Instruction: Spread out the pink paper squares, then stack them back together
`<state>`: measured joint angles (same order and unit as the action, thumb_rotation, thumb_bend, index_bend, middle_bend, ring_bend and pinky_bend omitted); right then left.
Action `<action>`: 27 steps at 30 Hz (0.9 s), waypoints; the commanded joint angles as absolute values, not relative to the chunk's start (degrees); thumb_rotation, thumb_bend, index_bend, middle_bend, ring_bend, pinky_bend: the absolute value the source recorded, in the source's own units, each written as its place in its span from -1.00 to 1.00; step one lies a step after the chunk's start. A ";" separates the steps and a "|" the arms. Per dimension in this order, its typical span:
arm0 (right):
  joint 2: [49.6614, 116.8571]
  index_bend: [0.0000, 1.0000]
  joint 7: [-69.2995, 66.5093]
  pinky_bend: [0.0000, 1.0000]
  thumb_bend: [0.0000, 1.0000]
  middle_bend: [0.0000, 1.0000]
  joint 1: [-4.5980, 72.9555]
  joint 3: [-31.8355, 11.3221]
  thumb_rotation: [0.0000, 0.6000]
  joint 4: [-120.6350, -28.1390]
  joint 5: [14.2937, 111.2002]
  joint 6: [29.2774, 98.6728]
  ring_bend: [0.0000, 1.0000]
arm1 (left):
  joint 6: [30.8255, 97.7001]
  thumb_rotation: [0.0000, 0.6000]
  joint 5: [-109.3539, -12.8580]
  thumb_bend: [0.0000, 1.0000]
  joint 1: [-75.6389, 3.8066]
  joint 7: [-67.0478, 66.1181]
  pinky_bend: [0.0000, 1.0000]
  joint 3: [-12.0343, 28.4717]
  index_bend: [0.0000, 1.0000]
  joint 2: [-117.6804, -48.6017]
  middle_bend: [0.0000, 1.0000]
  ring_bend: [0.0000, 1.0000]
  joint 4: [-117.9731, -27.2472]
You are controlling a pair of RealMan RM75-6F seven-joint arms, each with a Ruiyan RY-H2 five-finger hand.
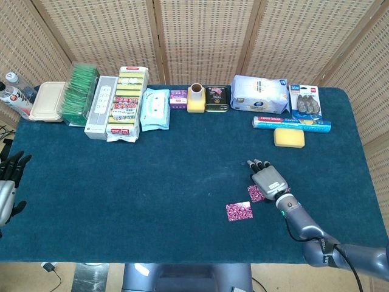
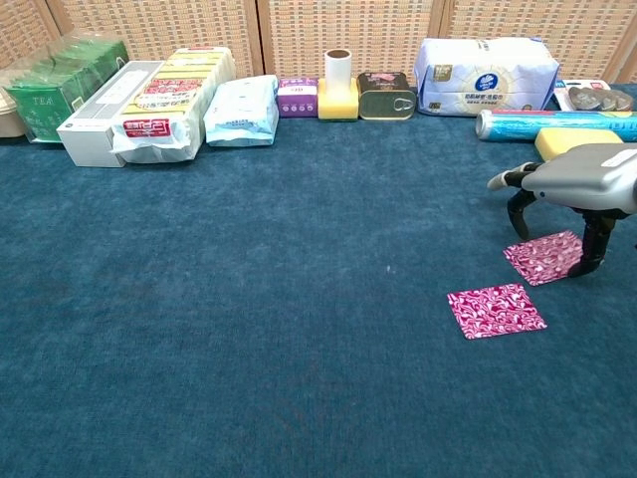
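Resting on the dark blue cloth of the surface [image 1: 152, 176], two pink paper squares lie apart toward the front right: the nearer pink square [image 2: 496, 310] sits flat and uncovered, with bare cloth along all four of its edges, and the farther pink square [image 2: 542, 256] lies just beyond it to the right, close to it but, in the chest view, not overlapping. The right hand [image 2: 577, 184] stands arched over the farther square, palm down, its fingers [image 2: 592, 249] curled downward with the tips coming down at the square's right edge and back corner; whether they press on the paper or only meet the cloth beside it I cannot tell, and nothing is lifted in them. In the head view the same hand [image 1: 267, 180] hides most of that square, leaving only its left part showing. The left hand [image 1: 9, 182] hangs off the left edge of the surface, fingers spread apart and holding nothing. Along the back edge runs a row of goods, well apart from the squares: green tea boxes [image 2: 55, 85], a white box [image 2: 105, 110], a yellow and red package [image 2: 169, 95], a pale blue wipes pack [image 2: 241, 108], a small purple box [image 2: 297, 97], a yellow holder with a tube [image 2: 337, 88], a tin can [image 2: 385, 95], a white tissue pack [image 2: 485, 73], a blue roll [image 2: 552, 122] and a yellow sponge [image 1: 289, 137]. Wide open cloth stretches left of the squares and toward the front edge
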<state>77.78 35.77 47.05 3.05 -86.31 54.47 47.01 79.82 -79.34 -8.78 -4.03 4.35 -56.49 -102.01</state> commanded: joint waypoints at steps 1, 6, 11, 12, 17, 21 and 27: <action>77.73 -0.30 35.72 -0.69 -0.62 -0.93 46.94 3.11 1.00 -86.35 54.70 47.03 -0.91 | 79.77 1.00 -79.32 -0.83 -8.81 -4.04 -0.84 4.36 -1.00 -56.49 -1.00 -1.00 -101.99; 77.43 -0.34 35.77 -0.69 -0.62 -0.93 46.71 3.05 1.00 -86.78 55.01 47.37 -0.91 | 79.91 1.00 -79.35 -0.83 -8.74 -3.93 -0.84 4.37 -1.00 -56.47 -1.00 -1.00 -101.99; 75.81 -0.34 36.51 -0.69 -0.62 -0.94 46.22 3.07 1.00 -90.00 55.27 48.94 -0.91 | 79.92 1.00 -79.30 -0.83 -8.74 -3.80 -0.85 4.41 -1.00 -56.43 -1.00 -1.00 -101.96; 75.37 -0.34 36.66 -0.69 -0.62 -0.94 46.16 3.03 1.00 -90.94 55.32 49.24 -0.91 | 79.91 1.00 -79.32 -0.83 -8.74 -3.77 -0.84 4.41 -1.00 -56.42 -1.00 -1.00 -101.96; 73.71 -0.34 36.80 -0.70 -0.62 -0.95 46.24 3.00 1.00 -95.89 56.13 49.40 -0.92 | 79.82 1.00 -79.58 -0.83 -8.78 -3.69 -0.85 4.30 -1.00 -56.36 -1.00 -1.00 -102.03; 73.68 -0.37 37.86 -0.71 -0.62 -0.96 46.41 3.54 1.00 -97.88 56.57 49.36 -0.93 | 80.05 1.00 -79.85 -0.83 -8.65 -3.58 -0.84 4.19 -1.00 -56.34 -1.00 -1.00 -102.04; 75.19 -0.41 39.58 -0.74 -0.62 -0.98 46.81 4.08 1.00 -100.39 55.63 49.19 -0.94 | 80.28 1.00 -80.13 -0.83 -8.52 -3.37 -0.84 4.11 -1.00 -56.25 -1.00 -1.00 -102.01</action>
